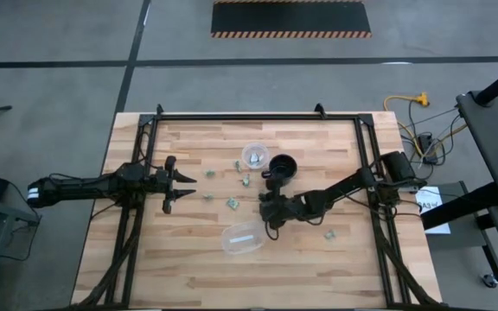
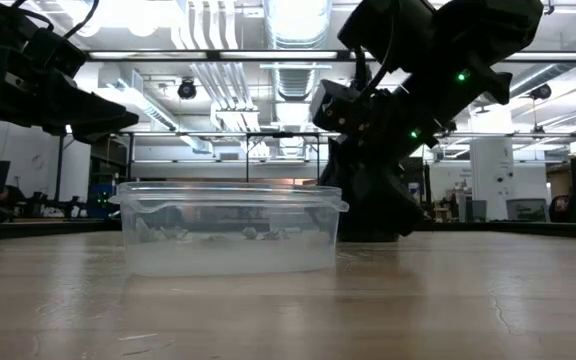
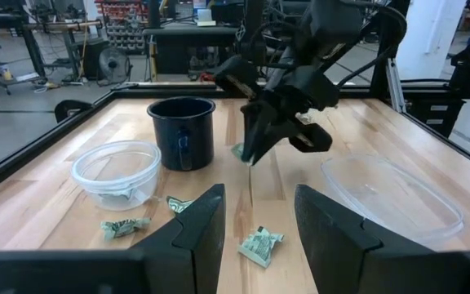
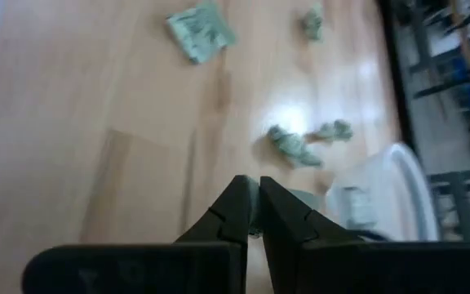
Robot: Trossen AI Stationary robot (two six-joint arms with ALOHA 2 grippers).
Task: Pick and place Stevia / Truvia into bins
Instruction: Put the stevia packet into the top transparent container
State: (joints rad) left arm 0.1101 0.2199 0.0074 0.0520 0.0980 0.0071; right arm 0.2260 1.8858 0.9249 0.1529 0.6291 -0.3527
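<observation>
Several green-and-white Stevia packets (image 1: 232,203) lie on the wooden table around a small round clear cup (image 1: 255,155) and a black mug (image 1: 282,166). The cup (image 3: 117,171) has a packet inside. My right gripper (image 3: 250,157) hangs just in front of the mug, slanting down, shut on one packet (image 3: 237,152). In the right wrist view its fingers (image 4: 239,204) are closed together over the bare wood. My left gripper (image 3: 259,233) waits open at the table's left side, short of the loose packets. My right gripper pinches a small green packet by one edge (image 3: 240,153) at the free ends of its two fingers. The fingers slant down from the table's right side. The packet sticks out beside the tips and hangs clear of the table.
A larger oval clear tub (image 1: 242,238) stands near the table's front, close to my right arm. One packet (image 1: 329,233) lies alone to the right of it. Black frame rails (image 1: 258,116) border the table's far edge and sides.
</observation>
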